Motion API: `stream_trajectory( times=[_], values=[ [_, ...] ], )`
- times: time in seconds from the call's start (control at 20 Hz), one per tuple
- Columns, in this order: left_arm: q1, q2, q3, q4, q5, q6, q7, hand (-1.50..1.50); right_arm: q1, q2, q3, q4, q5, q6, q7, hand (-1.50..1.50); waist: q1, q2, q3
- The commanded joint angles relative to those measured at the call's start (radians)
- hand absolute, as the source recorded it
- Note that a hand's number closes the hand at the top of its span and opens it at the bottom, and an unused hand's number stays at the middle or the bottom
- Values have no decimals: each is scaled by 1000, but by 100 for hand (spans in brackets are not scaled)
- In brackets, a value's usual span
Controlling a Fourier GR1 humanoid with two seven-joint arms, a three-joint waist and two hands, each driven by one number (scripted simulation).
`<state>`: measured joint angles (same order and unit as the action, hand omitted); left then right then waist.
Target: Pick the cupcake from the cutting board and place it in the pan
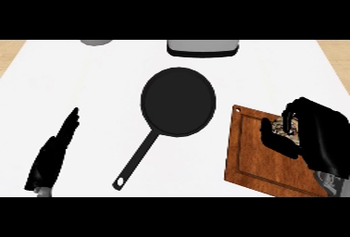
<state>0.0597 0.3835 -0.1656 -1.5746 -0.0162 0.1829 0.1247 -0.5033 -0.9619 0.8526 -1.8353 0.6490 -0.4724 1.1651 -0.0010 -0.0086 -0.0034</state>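
Note:
A brown wooden cutting board [256, 155] lies at the right of the white counter. Over its right part my right hand [315, 134] is curled round the cupcake [283, 128], whose speckled brown top shows between thumb and fingers. Whether the cupcake still touches the board cannot be told. A black pan [178, 101] sits at the centre, its long handle [134, 163] pointing toward the lower left. My left hand [54, 152] rests at the left with fingers straight, holding nothing.
A grey and black appliance [203, 47] stands at the counter's far edge, behind the pan. A grey round object [96, 41] shows partly at the far left edge. Wooden floor shows past both counter sides.

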Motion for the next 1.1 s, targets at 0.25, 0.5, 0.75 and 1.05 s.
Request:
stream_trajectory(
  times=[0.25, 0.5, 0.75, 1.05],
  values=[
    [-26, 14, 32, -25, 10, -40, 25, 0, -253, 359, -127, 216, 7, 153, 43, 150, 30, 13, 3],
    [5, -13, 8, -28, -15, -33, -8, 0, -370, 570, -190, 489, -8, 103, -51, 150, 40, 15, 3],
    [-37, -32, -2, -10, -22, -44, 22, 0, -446, 732, -272, 810, -54, 15, -229, 150, 44, 22, 3],
    [-28, -42, 7, -3, -24, -49, -20, 0, -547, 887, -323, 1150, -83, 36, -356, 150, 57, 26, 3]
  ],
)
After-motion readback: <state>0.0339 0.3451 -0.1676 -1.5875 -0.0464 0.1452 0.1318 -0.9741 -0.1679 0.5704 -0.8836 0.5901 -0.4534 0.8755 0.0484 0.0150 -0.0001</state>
